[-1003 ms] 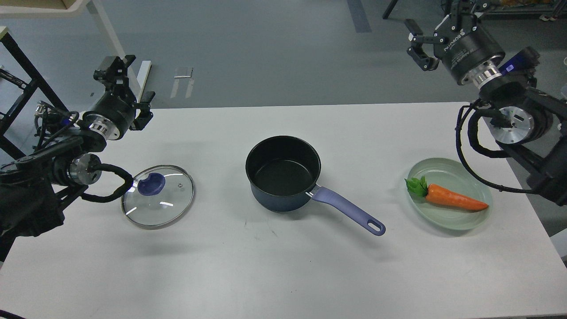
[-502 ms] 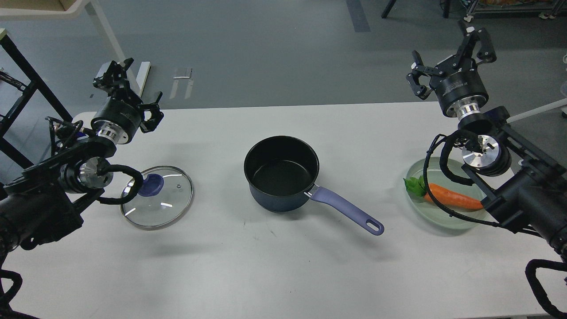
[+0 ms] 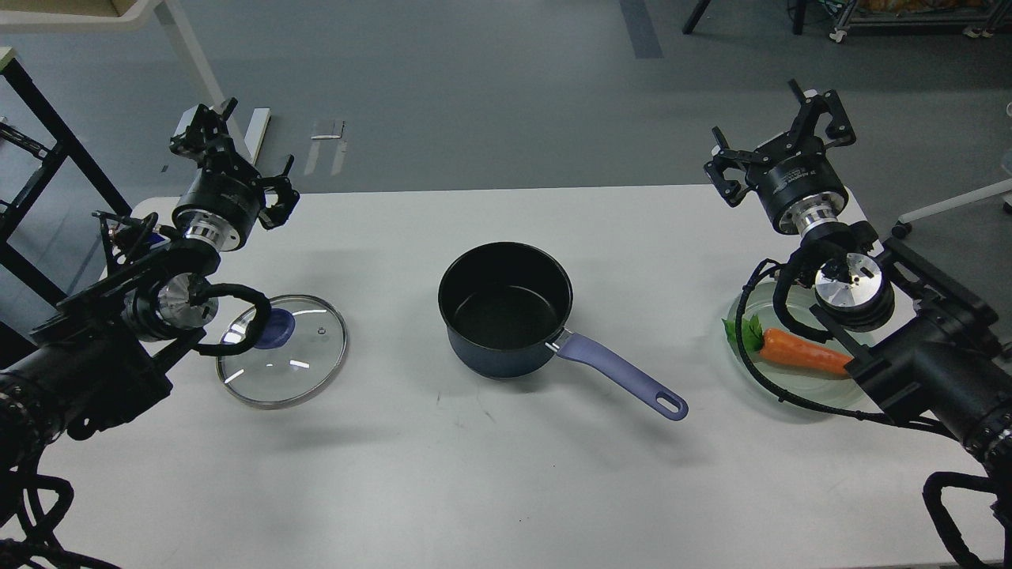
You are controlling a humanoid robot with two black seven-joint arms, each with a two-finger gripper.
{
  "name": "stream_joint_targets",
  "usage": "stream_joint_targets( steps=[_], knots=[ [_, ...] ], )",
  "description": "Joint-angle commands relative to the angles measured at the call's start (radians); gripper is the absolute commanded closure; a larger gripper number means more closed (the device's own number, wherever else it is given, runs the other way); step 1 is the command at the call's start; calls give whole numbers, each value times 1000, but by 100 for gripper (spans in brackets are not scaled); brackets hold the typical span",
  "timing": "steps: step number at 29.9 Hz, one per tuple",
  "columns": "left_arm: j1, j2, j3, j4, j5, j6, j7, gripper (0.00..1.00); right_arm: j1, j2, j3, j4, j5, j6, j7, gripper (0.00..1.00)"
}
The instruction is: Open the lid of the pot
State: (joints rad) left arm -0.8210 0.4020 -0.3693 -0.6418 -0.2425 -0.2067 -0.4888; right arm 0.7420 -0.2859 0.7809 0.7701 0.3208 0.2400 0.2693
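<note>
Basically, head view only, so one pass. Pot [image 3: 506, 308] sits mid-table, uncovered, dark inside w/ nothing in it, purple handle [image 3: 621, 374] pointing toward the near right. Lid [image 3: 282, 350] lies flat on the table [image 3: 506, 474] well left of the pot, knob up, partly behind a cable loop of the left arm. So lid is off; task looks done, judging by how things lie.

Left gripper [image 3: 235, 168] is raised above the far left table edge, fingers spread, holding nothing, well apart from the lid. Right gripper [image 3: 779, 144] is up over the far right edge, fingers spread too, nothing in it. Below that arm, a plate [image 3: 791, 391] w/ a carrot [image 3: 806, 352] on it.

Risks, my guess: left arm's cable loop hangs right over the lid's rim, so any sweep of that arm could snag or drag the lid, maybe off the near edge. Right arm's cable hangs close to the plate; a low move there could nudge plate or roll the carrot off.
</note>
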Motion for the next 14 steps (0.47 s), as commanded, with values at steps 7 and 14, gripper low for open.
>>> stream_joint_targets(
  steps=[7, 14],
  knots=[
    [-15, -3, -19, -1, -9, 1, 0, 1, -4, 11, -6, -11, 17, 4, 7, 0],
    [-18, -3, -31, -7, -17, 9, 0, 1, -3, 11, -6, -18, 14, 30, 8, 0]
  ],
)
